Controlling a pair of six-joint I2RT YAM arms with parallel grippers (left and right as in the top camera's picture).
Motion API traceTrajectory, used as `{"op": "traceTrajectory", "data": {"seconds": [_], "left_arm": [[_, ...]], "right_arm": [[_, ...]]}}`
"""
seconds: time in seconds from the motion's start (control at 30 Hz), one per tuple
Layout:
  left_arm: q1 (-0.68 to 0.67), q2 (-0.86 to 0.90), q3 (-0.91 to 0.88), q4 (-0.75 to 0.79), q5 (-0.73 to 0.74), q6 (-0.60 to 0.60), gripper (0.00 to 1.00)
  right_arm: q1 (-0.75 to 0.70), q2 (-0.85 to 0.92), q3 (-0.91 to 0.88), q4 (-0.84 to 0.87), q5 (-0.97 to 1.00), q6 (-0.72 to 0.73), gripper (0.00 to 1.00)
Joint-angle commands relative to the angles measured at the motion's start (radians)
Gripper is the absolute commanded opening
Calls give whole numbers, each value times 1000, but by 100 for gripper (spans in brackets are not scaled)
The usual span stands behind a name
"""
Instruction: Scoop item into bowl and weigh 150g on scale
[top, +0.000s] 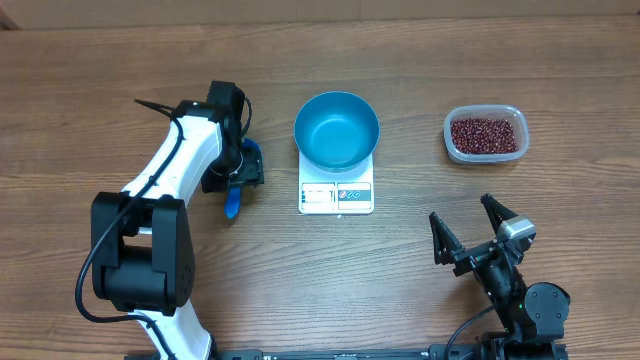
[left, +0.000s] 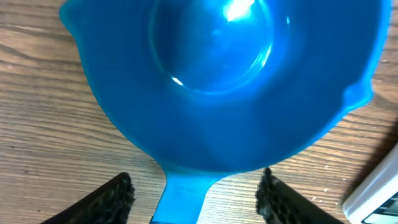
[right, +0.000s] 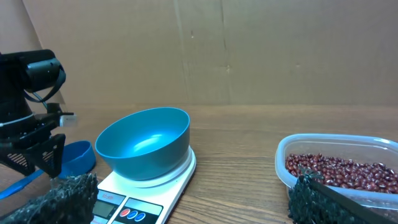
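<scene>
The left tool stood spread on either side of the small blue scoop's handle, touching neither side, just left of the scale. The blue bowl sat on the scale. The beans lay in the clear tub, well to the right on the surface. The right tool gaped wide, holding nothing.

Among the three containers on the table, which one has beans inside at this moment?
The clear plastic tub on the right: it holds the red-brown beans. The blue bowl on the scale and the small blue scoop are both empty.
</scene>
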Motion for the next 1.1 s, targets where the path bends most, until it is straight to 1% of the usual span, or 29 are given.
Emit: {"op": "traceTrajectory", "data": {"seconds": [0.0,0.07,0.2,0.33,0.53,0.83,0.93,1.07], "left_arm": [[-2,-28,-23,15,8,15,61],[-2,-28,-24,19,8,16,57],[-4,-28,-24,20,18,16,58],[-9,-28,-24,13,75,43,58],[-20,-28,-39,19,39,48,59],[-20,-28,-90,91,14,48,60],[-19,-28,-90,114,-46,44,56],[-19,-28,-90,139,-44,39,47]], "right_arm": [[4,-10,-11,2,-2,4,100],[4,-10,-11,2,-2,3,100],[4,-10,-11,2,-2,3,100],[4,-10,-11,2,-2,4,100],[4,-10,-11,2,-2,4,100],[4,-10,-11,2,-2,4,100],[4,-10,-11,2,-2,4,100],[4,-10,-11,2,-2,3,100]]}}
